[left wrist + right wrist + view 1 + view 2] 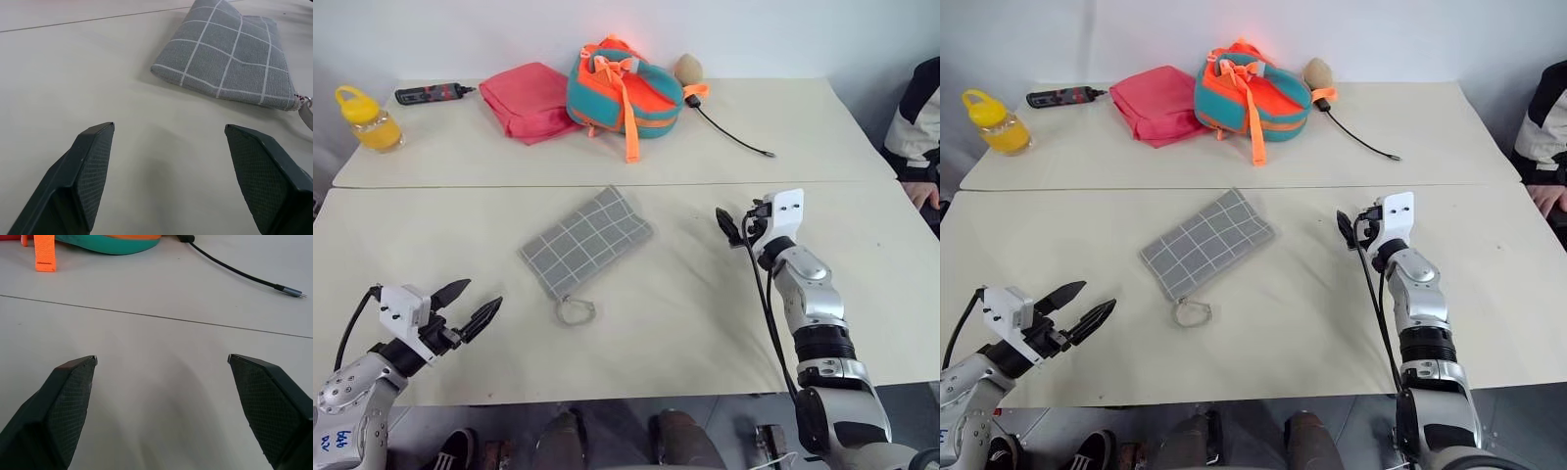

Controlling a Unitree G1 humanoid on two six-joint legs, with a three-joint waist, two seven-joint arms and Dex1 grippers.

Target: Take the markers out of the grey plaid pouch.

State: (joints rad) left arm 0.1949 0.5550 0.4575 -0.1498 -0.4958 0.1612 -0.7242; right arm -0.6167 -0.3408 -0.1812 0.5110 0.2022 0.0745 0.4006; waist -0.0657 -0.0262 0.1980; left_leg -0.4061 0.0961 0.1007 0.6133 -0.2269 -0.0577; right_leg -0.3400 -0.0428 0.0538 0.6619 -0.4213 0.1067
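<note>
At the far left of the desk (431,225) a yellow bottle (367,119) stands near the back edge, with a black-and-red tool (433,93) just past it. Nearer the front, the left gripper (470,305) hovers low over the desk, jaws spread wide and holding nothing, aimed toward the pouch (586,242). The pouch lies flat and diagonal mid-desk, its cord loop (575,310) at the near end; it looks closed, and no markers are visible, so they are presumably inside. Behind it sit a pink cloth (527,100) and a teal-and-orange bag (625,86), then a black cable (732,133). The right gripper (731,226) hangs right of the pouch, well apart from it, fully open and empty.

Risks, as I judge them: the flat fabric could slide or bunch if pinched by one gripper alone; tipping it could send markers rolling off the desk; catching the loop instead of the body would drag it.
</note>
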